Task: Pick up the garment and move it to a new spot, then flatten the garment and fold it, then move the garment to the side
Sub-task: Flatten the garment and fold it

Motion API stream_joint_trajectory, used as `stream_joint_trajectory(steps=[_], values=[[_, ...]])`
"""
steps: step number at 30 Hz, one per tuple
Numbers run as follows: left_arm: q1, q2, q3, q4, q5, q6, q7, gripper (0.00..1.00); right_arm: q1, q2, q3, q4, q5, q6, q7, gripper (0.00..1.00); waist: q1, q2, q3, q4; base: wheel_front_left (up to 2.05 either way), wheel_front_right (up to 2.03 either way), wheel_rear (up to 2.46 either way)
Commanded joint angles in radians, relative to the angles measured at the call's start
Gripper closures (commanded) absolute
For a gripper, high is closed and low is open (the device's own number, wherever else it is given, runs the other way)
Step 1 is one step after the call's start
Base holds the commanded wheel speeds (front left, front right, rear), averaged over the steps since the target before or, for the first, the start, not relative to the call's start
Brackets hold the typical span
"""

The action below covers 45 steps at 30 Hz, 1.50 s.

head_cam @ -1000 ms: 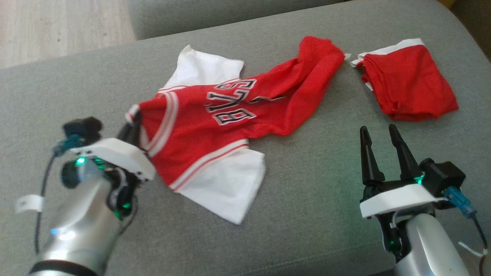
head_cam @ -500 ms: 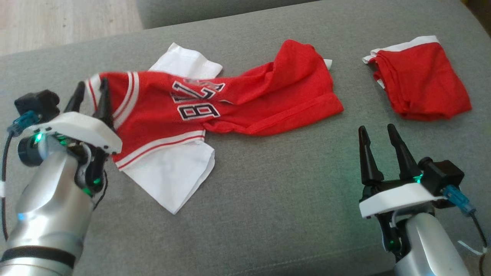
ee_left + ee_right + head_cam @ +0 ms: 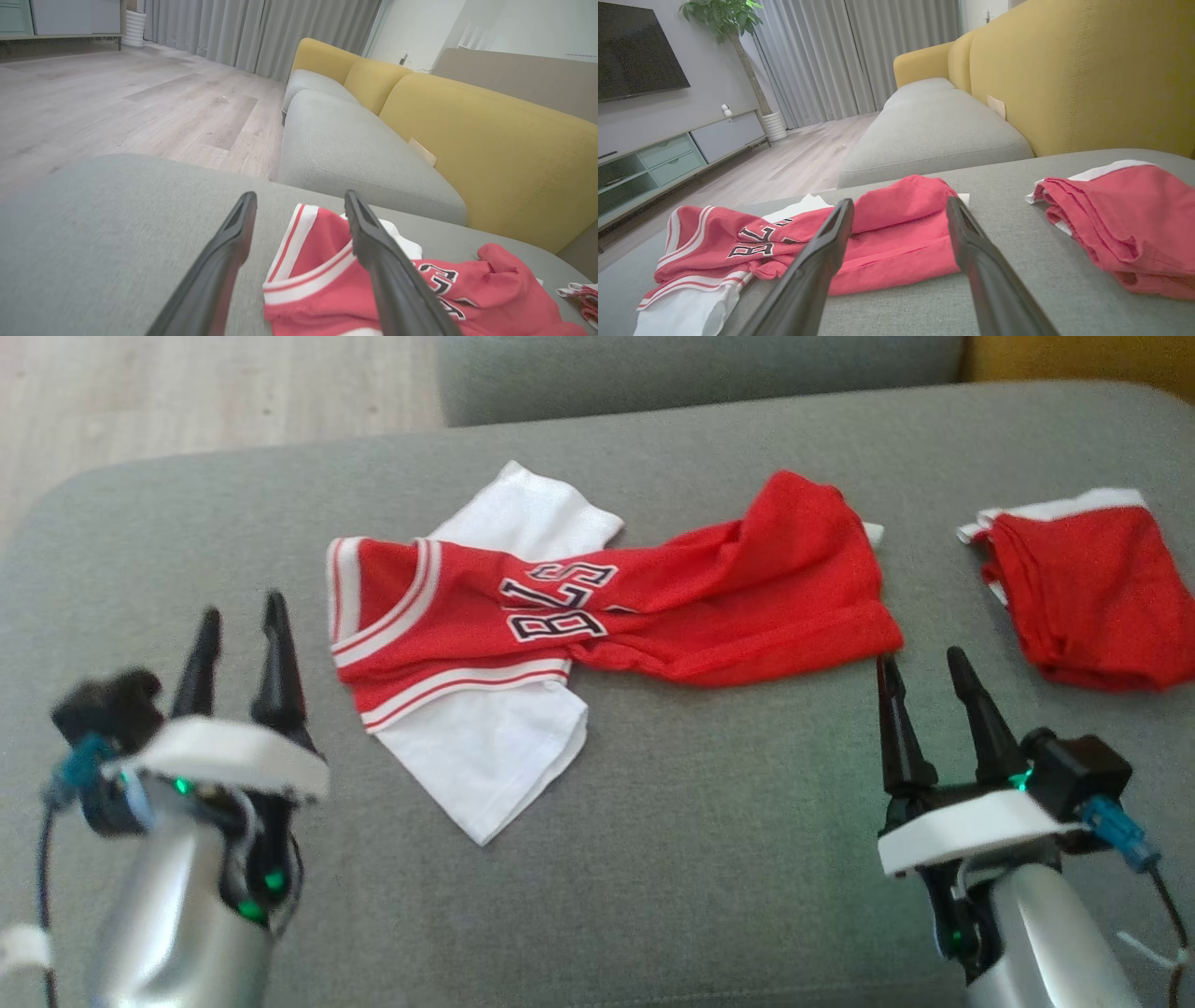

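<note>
The garment (image 3: 579, 616) is a red jersey with white sleeves and black lettering, lying crumpled and twisted across the grey cushion (image 3: 728, 821). It also appears low in the left wrist view as the garment (image 3: 327, 280) and in the right wrist view as the garment (image 3: 887, 233). My left gripper (image 3: 240, 619) stands open just left of the jersey's striped collar edge, with nothing between its fingers. Near the jersey's red hem, my right gripper (image 3: 922, 661) is open and empty.
A second red garment (image 3: 1092, 593) with a white band lies bunched at the cushion's right end. A yellow sofa back (image 3: 1087, 70) rises behind it. Another grey seat cushion (image 3: 350, 149) lies beyond, and wooden floor (image 3: 187, 392) past the cushion's left edge.
My left gripper opened, let go of the jersey's collar edge and drew back to its left. The jersey now lies stretched leftward on the cushion. The camera view shifted too.
</note>
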Motion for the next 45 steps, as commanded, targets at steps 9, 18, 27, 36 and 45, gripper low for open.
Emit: stream_joint_trajectory(steps=[9,18,27,36,45], values=[[0.202,-0.084,0.095,-0.216,0.094,-0.013,-0.008,0.0,0.028,-0.001,0.038,-0.028,0.031,-0.001,-0.011,0.0,0.0,0.0,-0.081,0.061,0.0,0.0,0.0],[0.332,-0.144,0.09,-0.267,0.154,-0.032,-0.008,0.0,0.049,-0.001,0.04,-0.03,0.044,-0.001,-0.016,0.0,0.0,0.0,-0.105,0.06,0.0,0.0,0.0],[0.323,-0.151,0.058,-0.239,0.178,-0.045,-0.008,0.0,0.047,-0.001,0.044,-0.035,0.041,-0.001,-0.014,0.0,0.0,0.0,-0.103,0.048,0.0,0.0,0.0],[0.302,-0.151,-0.084,-0.109,0.127,-0.03,0.009,0.0,0.045,-0.001,0.045,-0.038,0.036,-0.001,-0.008,0.0,0.0,0.0,-0.096,0.024,0.0,0.0,0.0],[0.274,-0.151,-0.172,-0.005,0.089,0.006,0.087,0.0,0.046,-0.001,0.04,-0.044,0.032,-0.001,-0.005,0.0,0.0,0.0,-0.077,0.006,0.0,0.0,0.0]])
